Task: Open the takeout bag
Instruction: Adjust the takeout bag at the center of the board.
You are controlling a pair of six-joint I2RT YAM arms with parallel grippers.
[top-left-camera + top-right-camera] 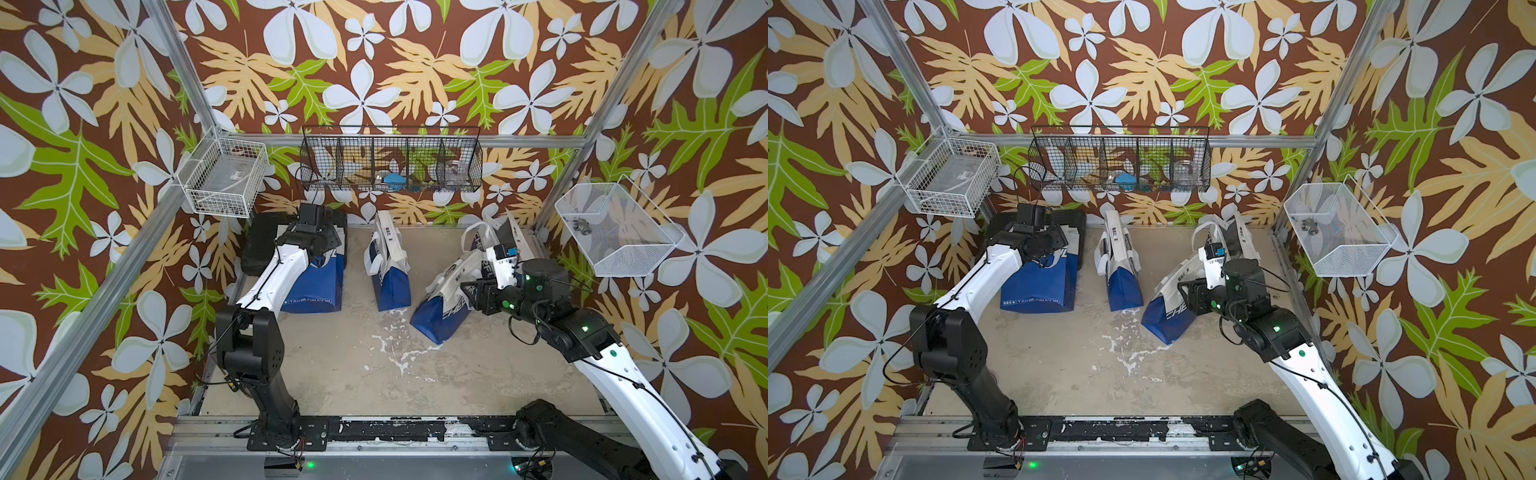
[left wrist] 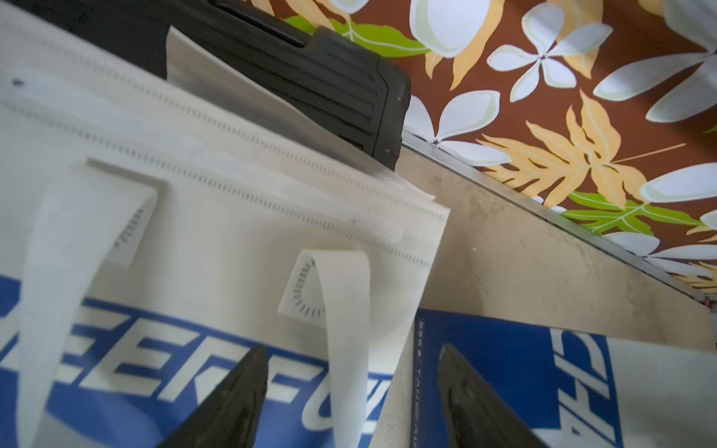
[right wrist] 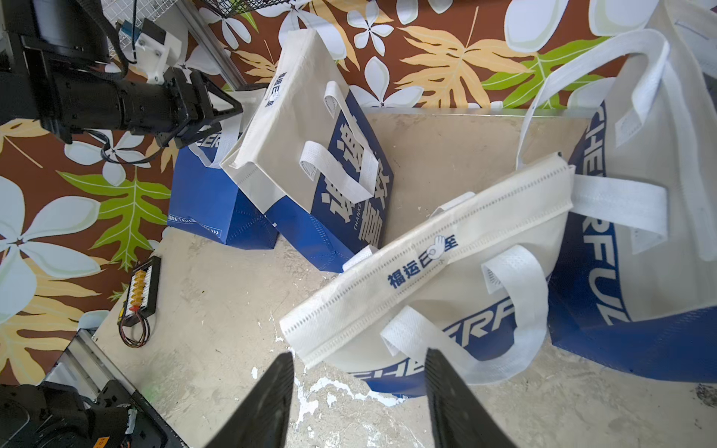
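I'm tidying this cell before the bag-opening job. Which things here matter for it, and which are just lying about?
Job: left bag, middle bag, tilted bag, rear bag, left gripper, right gripper.
Lying about: black case, white basket, black rack, mesh basket.

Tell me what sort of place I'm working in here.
Most likely a staged robot test cell, not a real shop: floral-print panels on an aluminium frame enclose a scuffed tabletop, a black wire basket hangs on the back wall, and a mounting rail runs along the front.

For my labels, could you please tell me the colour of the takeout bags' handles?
White fabric loop handles; clearest in the right wrist view.
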